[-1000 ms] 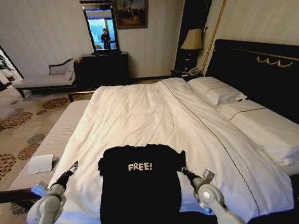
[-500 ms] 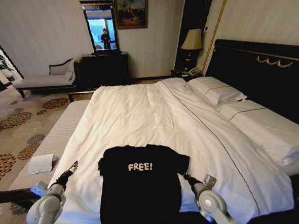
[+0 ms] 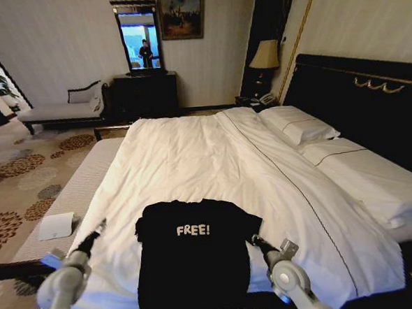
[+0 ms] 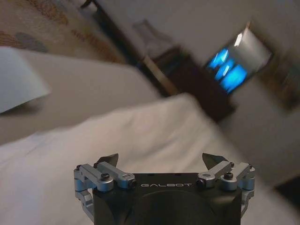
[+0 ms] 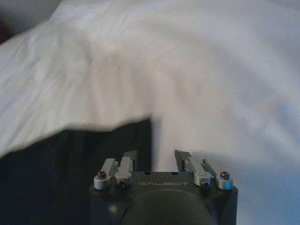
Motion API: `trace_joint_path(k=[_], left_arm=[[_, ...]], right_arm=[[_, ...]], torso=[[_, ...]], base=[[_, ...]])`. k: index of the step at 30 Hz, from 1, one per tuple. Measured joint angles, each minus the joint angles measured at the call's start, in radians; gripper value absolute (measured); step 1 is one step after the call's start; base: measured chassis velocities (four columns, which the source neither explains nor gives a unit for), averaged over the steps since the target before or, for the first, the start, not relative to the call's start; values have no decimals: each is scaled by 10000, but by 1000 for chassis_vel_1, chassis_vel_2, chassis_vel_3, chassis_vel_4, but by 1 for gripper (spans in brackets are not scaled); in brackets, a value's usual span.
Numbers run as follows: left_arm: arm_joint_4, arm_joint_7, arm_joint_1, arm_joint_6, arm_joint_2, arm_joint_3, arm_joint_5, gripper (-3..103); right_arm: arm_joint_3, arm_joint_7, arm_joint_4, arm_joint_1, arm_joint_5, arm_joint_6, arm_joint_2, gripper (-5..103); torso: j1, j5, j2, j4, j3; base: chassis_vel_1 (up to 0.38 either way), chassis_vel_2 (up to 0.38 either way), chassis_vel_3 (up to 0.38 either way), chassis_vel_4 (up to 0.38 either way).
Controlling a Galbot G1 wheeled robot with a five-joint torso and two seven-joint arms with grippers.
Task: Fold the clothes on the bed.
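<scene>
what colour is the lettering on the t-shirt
White, on the black T-shirt; the lettering shows best in the head view.

Hotel-style bedroom, large white bed (image 3: 192,155), dark headboard (image 3: 360,96), bedside lamp (image 3: 266,55), patterned carpet (image 3: 19,180)

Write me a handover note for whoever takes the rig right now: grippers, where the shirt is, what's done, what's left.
Left gripper: open, empty, over the duvet to the left of the shirt, not touching it.
Right gripper: open, empty, at the shirt's right edge beside the sleeve.
T-shirt: flat, lettering up, on the near end of the bed, only the right sleeve spread out.
Done: shirt laid out flat.
Left: the right sleeve and body remain to be folded.
</scene>
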Motion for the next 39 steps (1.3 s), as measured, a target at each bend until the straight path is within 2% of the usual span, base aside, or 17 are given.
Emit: trace_joint_path(k=[1,3,4,6,7,9,11,12,14,15,16,18,20,21,23,28,39], left_arm=[[70,-38,-394,-241,141,-280,-645,100],[36,13,-709,-558,193,-516,-1290,100],[36,13,-709,-558,193,-516,-1290,100],[-240,185,-790,-628,97,-378,-1592,100],[-407,279,-723,-548,-40,-32,-1215,100],[-470,312,-651,-466,-133,196,-863,100],[-564,358,-253,-117,-608,1333,1166,100],[-564,358,-253,-117,-608,1333,1166,100],[-491,517,119,-27,-1112,2297,3080,100],[-465,613,264,-28,-1289,2582,3602,100],[-465,613,264,-28,-1289,2582,3602,100],[-430,784,619,-45,-1642,3124,4432,100],[-182,1028,923,-240,-1762,3492,5741,100],[-182,1028,923,-240,-1762,3492,5741,100],[78,1360,1257,-528,-1731,3724,6749,100],[283,1850,1690,-1008,-1681,3852,7201,100],[570,1643,1391,-1031,-1622,3647,6971,100]], right_arm=[[136,458,36,243,-161,282,79,52],[226,1010,38,617,-301,581,135,58],[226,1010,38,617,-301,581,135,58],[367,1358,35,965,-396,843,131,69],[409,1449,35,1097,-400,916,90,74],[416,1485,35,1165,-391,935,59,74],[358,1554,65,1370,-311,944,-22,85],[358,1554,65,1370,-311,944,-22,85],[298,1574,122,1435,-293,942,51,95],[285,1578,125,1443,-289,939,93,99],[285,1578,125,1443,-289,939,93,99],[266,1581,95,1452,-287,931,192,100],[254,1580,9,1418,-285,922,239,100],[254,1580,9,1418,-285,922,239,100],[249,1567,-46,1361,-285,917,286,100],[207,1530,-120,1297,-298,913,412,100],[127,1492,-103,1163,-376,893,509,100]], torso=[[0,0,0,-1,-1],[1,-1,-1,1,0],[1,-1,-1,1,0],[2,1,-1,7,0],[1,2,-1,5,0],[1,2,-1,3,0],[1,-2,-1,1,0],[1,-2,-1,1,0],[1,-3,-1,1,0],[2,-4,-1,2,0],[2,-4,-1,2,0],[1,-3,-1,3,-1],[0,-1,0,1,-2],[0,-1,0,1,-2],[1,0,0,2,-1],[0,-1,0,3,-2],[0,-3,1,2,-2]], base=[[0,0,0,0],[0,0,0,0],[0,0,0,0],[0,0,0,0],[0,0,0,0],[0,0,0,0],[0,0,0,0],[0,0,0,0],[0,0,0,0],[0,0,0,0],[0,0,0,0],[0,0,0,0],[0,0,0,0],[0,0,0,0],[0,0,0,0],[0,0,0,0],[0,0,0,0]])
